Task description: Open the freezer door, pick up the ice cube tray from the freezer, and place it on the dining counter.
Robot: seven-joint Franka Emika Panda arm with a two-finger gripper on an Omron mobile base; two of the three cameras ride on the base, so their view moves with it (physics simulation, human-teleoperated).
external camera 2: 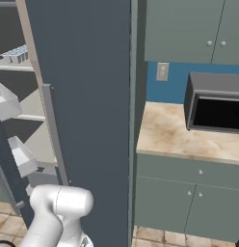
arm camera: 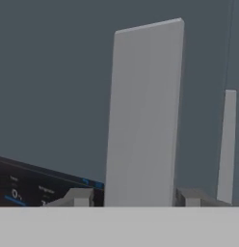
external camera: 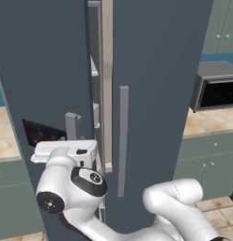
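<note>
At the front of the freezer door (external camera: 43,70), just beside its black control panel (external camera: 41,132), grips the grey bar handle (arm camera: 143,116) with the gripper (arm camera: 136,197): fingers (arm camera: 80,197) pressed one on each side of the bar, clamped on it near its upper end. Holds the door slightly ajar, a narrow gap showing along its inner edge next to the plain neighbouring door (external camera: 156,70) with its own bar (external camera: 122,141). Inside the freezer (external camera 2: 37,103), seen in the right base view, keeps the ice cube tray (external camera 2: 15,53) at the front edge of an upper shelf (external camera 2: 15,66), well above pale door bins (external camera 2: 6,102). Right of the appliance, carries a dark microwave (external camera 2: 215,108) at the worktop's (external camera 2: 165,130) far right corner.
</note>
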